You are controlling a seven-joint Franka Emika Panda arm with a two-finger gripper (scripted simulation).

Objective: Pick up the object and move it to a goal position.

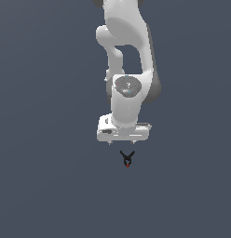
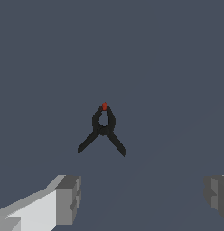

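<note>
Fingers (image 2: 68, 198) of the end effector (image 1: 122, 142) sit spread wide, nothing between them, touching nothing. Clamp (image 2: 103, 130) lies on the grey bench (image 2: 177, 67), apart from both fingers, prongs splayed toward them, red tip away. Exterior view: clamp (image 1: 127, 158) just below the end effector, clear gap.

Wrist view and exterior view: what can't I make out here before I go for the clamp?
- Gripper: wrist view's edges cut both fingers; exterior view shows only tiny finger stubs under the hand.
- Clamp: too small in the exterior view for detail.
- Goal position: no marker in either view.
- Arm base: cut off by the exterior view's upper edge.
</note>
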